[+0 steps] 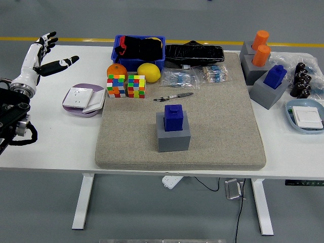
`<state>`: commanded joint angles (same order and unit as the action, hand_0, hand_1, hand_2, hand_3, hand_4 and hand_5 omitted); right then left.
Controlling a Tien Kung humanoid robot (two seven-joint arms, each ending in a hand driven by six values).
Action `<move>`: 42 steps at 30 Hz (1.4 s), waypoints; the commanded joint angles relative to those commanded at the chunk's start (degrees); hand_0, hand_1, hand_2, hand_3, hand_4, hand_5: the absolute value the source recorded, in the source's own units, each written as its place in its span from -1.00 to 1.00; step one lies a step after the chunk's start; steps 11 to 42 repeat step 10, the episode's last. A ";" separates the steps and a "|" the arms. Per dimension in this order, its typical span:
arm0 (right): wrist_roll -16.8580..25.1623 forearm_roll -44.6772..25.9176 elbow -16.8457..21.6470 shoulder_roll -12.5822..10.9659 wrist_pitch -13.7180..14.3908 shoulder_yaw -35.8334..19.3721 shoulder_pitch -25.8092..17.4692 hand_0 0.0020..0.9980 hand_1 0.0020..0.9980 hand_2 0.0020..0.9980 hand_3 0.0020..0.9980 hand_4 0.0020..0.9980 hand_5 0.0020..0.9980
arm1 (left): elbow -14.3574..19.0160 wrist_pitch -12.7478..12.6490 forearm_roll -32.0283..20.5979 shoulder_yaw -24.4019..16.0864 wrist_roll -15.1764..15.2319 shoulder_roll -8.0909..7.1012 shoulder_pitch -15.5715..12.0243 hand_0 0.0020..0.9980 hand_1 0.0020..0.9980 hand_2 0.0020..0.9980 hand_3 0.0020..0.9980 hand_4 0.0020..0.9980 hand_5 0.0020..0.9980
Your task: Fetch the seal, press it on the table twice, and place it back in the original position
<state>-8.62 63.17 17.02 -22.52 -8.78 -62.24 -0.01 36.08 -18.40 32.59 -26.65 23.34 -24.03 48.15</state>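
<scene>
A blue bin [140, 50] at the desk's [55, 142] far edge is holding black cloth-like things. A purple plate [76, 106] on the left is carrying white socket plates, and a light blue dish [304, 117] at the right is holding a white flat piece. The blue seal [173, 117] is sitting upright in its grey holder [173, 136] in the middle of the felt mat [228, 126].

The left robot hand [44, 55] is hovering over the desk's far left corner, fingers spread and thumb out, gripping nothing, well apart from the seal.

An orange [116, 70], a lemon [149, 72], two cubes [126, 85] and a pen [173, 96] are lying between bin and seal. More seals in grey holders [263, 93] are standing at the right.
</scene>
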 joint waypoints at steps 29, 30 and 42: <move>0.03 -0.12 -0.01 -0.19 0.01 0.43 -0.10 0.66 0.51 0.49 0.36 0.49 -0.33 | 0.04 0.03 0.04 0.27 -0.02 -0.08 -0.04 0.87 0.86 0.82 0.87 0.93 -0.52; 0.03 -0.12 -0.01 -0.19 0.01 0.43 -0.10 0.66 0.51 0.49 0.36 0.49 -0.33 | 0.04 0.03 0.04 0.27 -0.02 -0.08 -0.04 0.87 0.86 0.82 0.87 0.93 -0.52; 0.03 -0.12 -0.01 -0.19 0.01 0.43 -0.10 0.66 0.51 0.49 0.36 0.49 -0.33 | 0.04 0.03 0.04 0.27 -0.02 -0.08 -0.04 0.87 0.86 0.82 0.87 0.93 -0.52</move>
